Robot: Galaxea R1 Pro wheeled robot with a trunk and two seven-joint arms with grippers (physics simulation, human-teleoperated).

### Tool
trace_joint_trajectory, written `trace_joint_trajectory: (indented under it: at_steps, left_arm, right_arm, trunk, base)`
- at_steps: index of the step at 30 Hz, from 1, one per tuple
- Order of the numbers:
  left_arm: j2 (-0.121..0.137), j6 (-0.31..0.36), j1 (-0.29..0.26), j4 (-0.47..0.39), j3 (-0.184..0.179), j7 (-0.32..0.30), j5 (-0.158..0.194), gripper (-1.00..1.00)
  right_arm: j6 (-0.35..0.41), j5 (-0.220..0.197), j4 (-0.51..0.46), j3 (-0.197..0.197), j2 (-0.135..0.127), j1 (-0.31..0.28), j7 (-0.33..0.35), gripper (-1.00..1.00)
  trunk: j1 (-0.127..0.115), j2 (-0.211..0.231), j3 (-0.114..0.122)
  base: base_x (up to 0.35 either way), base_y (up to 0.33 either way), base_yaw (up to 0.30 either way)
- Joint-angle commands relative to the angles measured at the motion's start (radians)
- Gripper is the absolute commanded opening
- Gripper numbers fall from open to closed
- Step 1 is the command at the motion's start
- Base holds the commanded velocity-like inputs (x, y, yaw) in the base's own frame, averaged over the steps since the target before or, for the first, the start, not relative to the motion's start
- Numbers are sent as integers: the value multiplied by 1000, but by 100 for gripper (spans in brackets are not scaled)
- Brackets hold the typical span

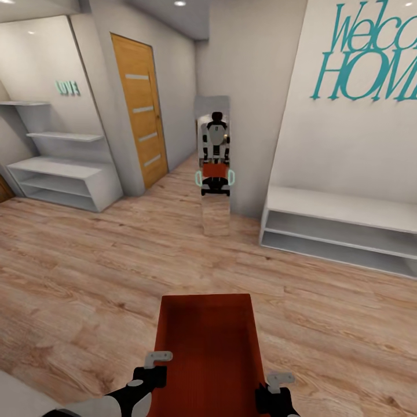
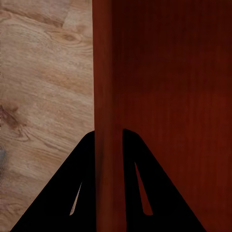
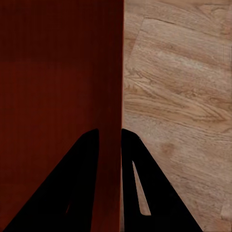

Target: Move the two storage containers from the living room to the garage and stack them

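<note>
A hallway with a light wood-plank floor (image 1: 87, 272) stretches ahead, white walls on both sides, a wooden door (image 1: 139, 116) on the left, low white shelves (image 1: 58, 174) at the far left and a white bench shelf (image 1: 341, 229) along the right wall beneath teal lettering (image 1: 370, 52). A tall mirror (image 1: 215, 168) stands straight ahead and shows the robot's own reflection carrying a red bin. This is not the garage; the grey concrete floor is nowhere in sight, so the carry looks to be mid-route. One storage container (image 1: 208, 347) is in view, held off the planks directly in front of the trunk, its long axis running straight away from the robot. The left end effector (image 1: 152, 370) sits partway along the container's left side wall and the right end effector (image 1: 277, 387) partway along the right side wall, so the bin lies between the two and reaches both forward of them and back past them, neither arm nearer than the other. In the left wrist view the two dark fingers (image 2: 72, 193) straddle the container's side wall, one inside and one outside, clamped on it; the right wrist view shows the same, fingers (image 3: 140, 188) pinching the opposite wall. Both end effectors therefore appear closed on the container's walls. Count: one container, two end effectors, one door, one mirror. The second container cannot be seen here.
</note>
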Motion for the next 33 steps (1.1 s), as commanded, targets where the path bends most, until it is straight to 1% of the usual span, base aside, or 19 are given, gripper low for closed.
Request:
trace_joint_trajectory:
  at_steps: [1,5,13,33]
  left_arm:
    - [-1,-4,-3,3,25,-6,-15,-100]
    - [-1,-4,-3,3,25,-6,-15,-100]
    - [-1,-4,-4,3,25,-6,-15,-100]
    - [-1,-4,-3,3,25,-6,-15,-100]
  right_arm:
    - [-3,35,3,24,-12,0,3,-100]
    - [-1,35,3,24,-12,0,1,-100]
    - [-3,35,3,24,-12,0,4,-100]
    - [-2,35,3,24,-12,1,1,-100]
  trunk:
    - [1,-2,-2]
    - [1,-2,-2]
    - [1,-2,-2]
    - [1,-2,-2]
  base:
    - [317,97,0]
    - [316,97,19]
    - [317,96,168]
    - [317,91,10]
